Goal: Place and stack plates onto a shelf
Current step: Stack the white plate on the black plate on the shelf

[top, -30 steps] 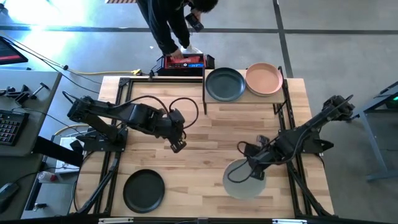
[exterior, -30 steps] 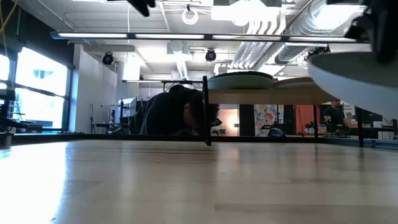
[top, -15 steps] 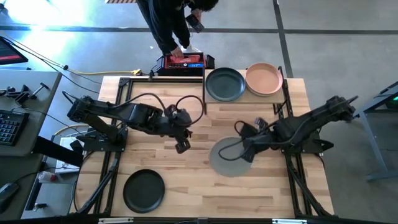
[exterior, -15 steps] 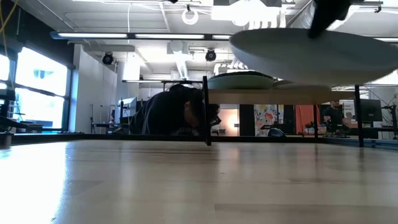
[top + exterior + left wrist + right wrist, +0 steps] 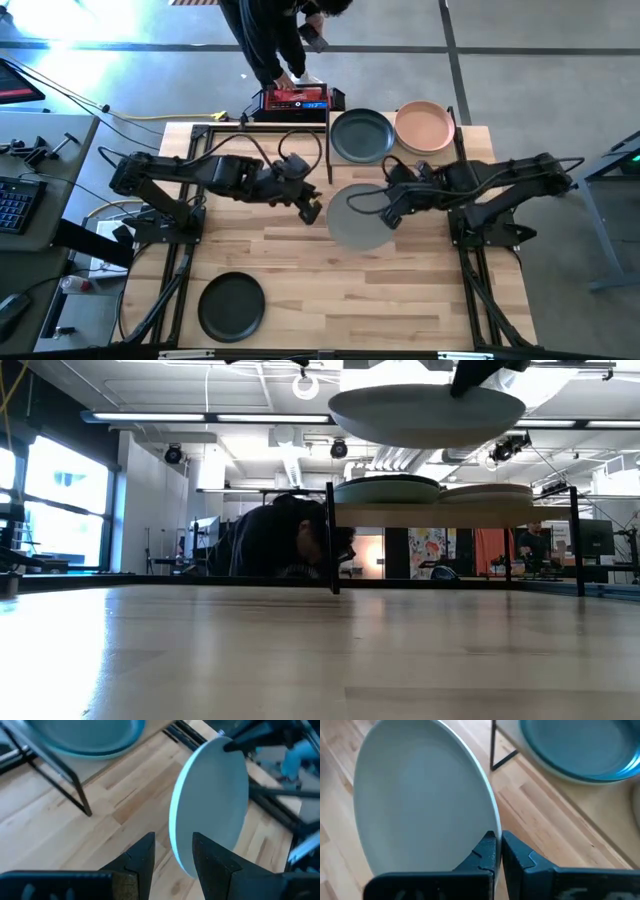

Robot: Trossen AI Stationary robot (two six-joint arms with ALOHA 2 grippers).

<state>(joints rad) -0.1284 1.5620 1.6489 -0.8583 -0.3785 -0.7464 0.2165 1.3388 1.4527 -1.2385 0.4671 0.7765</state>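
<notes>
My right gripper (image 5: 390,208) is shut on a grey-green plate (image 5: 357,217), held in the air over the table's middle, in front of the shelf (image 5: 392,160). In the low view the plate (image 5: 425,410) hangs higher than the shelf's panel (image 5: 430,515). A dark teal plate (image 5: 362,136) and a peach plate (image 5: 425,127) rest side by side on the shelf. My left gripper (image 5: 312,210) is open, just left of the held plate's rim (image 5: 175,835); I cannot tell whether it touches. A black plate (image 5: 232,305) lies on the table at the near left. My right gripper pinches the grey-green plate's rim (image 5: 489,826) on its right side between its two fingers (image 5: 516,854). The fingers come steeply down from the table's right. The plate is lifted clear of the table and lies about level, its hollow up.
A red-and-black box (image 5: 295,100) stands behind the table's far edge, and a person (image 5: 270,40) bends over it. The shelf's black posts (image 5: 328,150) stand at its corners. Bare tabletop (image 5: 330,300) lies near the front edge.
My right gripper has carried the grey-green plate from the table's near right up and toward the far edge and the left, keeping it about level. My left gripper has gone toward the right and the far edge, up to the plate's left rim.
</notes>
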